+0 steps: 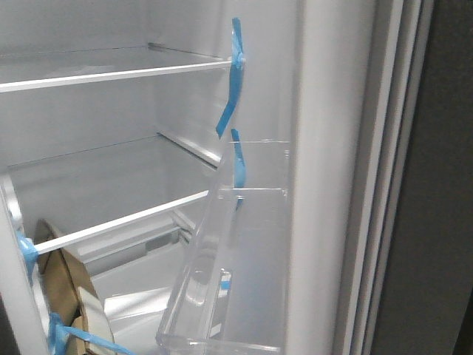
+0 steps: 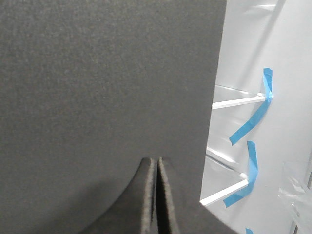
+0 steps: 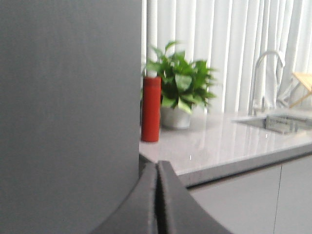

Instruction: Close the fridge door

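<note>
The fridge door stands open at the right of the front view: white inner lining [image 1: 332,148], a clear plastic bin [image 1: 236,288] with blue tape strips [image 1: 235,66], and a dark-grey outer face [image 1: 443,222]. In the left wrist view a matte dark-grey slab [image 2: 97,87] fills most of the frame. My left gripper [image 2: 157,163] is shut and empty, its tips right at that slab. In the right wrist view a grey slab [image 3: 68,107] fills the left half. My right gripper [image 3: 157,168] is shut and empty beside its edge. Neither gripper shows in the front view.
The fridge interior has white shelves [image 1: 118,74], and a second door edge with blue tape and a cardboard piece [image 1: 66,296] at lower left. To the right are a worktop [image 3: 219,141] with a red bottle [image 3: 151,109], a potted plant [image 3: 183,92], a sink tap [image 3: 263,73] and pale cabinet fronts [image 3: 253,200].
</note>
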Tool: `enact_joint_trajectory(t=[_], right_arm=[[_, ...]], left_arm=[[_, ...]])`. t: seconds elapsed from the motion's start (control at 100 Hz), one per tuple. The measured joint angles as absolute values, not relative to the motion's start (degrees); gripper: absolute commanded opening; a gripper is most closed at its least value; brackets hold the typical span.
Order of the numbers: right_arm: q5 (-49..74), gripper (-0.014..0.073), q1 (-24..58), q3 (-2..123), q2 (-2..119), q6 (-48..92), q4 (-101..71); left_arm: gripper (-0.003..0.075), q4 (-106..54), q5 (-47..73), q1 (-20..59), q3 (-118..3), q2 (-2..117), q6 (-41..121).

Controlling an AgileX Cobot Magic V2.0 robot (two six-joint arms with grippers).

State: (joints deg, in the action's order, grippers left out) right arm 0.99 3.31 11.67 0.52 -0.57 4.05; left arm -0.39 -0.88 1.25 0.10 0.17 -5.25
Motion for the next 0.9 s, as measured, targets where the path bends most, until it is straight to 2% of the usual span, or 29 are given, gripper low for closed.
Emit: enact_joint_trajectory(t=[0.42,0.67,0.9], right_arm=[[17.5,-0.0076,5.8,35.9,13.0,-0.7,1.1],[21.8,-0.0076,15.9,45.9,19.0,-1.1,-1.6],[22.2,-0.0076,27.8,49.6,22.1,-1.2,-2.0]], left_arm=[[-0.0021,-0.4,-0.9,1.2,0.1,0.2,-5.3],[-0.002,-0.4,-0.9,1.2,0.1,0.2,-5.3],[-0.0021,-0.4,-0.9,1.2,0.1,0.2,-5.3]])
